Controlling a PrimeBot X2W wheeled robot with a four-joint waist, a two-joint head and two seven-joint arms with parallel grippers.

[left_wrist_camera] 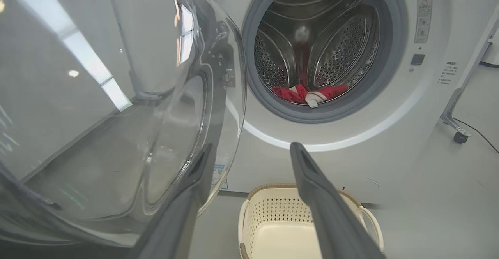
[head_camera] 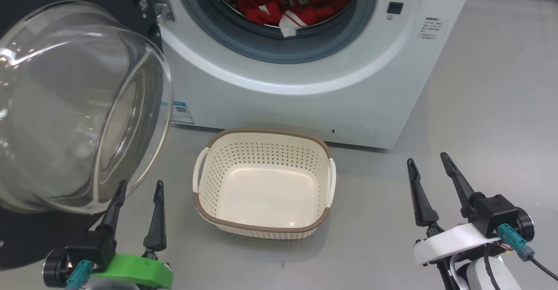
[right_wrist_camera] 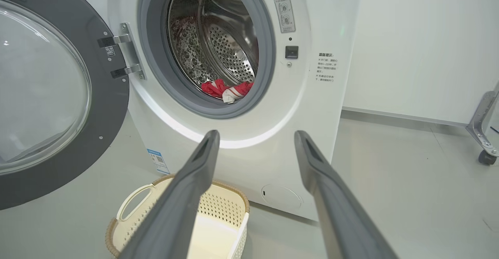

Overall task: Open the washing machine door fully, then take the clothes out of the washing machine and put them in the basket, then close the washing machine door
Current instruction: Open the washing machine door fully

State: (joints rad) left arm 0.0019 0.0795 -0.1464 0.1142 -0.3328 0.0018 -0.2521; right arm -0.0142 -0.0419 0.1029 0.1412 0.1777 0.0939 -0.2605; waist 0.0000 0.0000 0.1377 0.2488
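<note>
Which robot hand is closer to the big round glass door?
Left. The left gripper is close beside the washing machine door; the right gripper is on the other side of the basket.

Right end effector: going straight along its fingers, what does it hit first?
Likely the white front of the washing machine, just below the door opening; depth is unclear. The basket sits below that line, the clothes above it.

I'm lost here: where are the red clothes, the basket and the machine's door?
the clothes [head_camera: 266,8], head view, on the red fabric
the basket [head_camera: 266,131], head view, on its brown far rim
the washing machine door [right_wrist_camera: 111,107], right wrist view, on its dark frame
</note>
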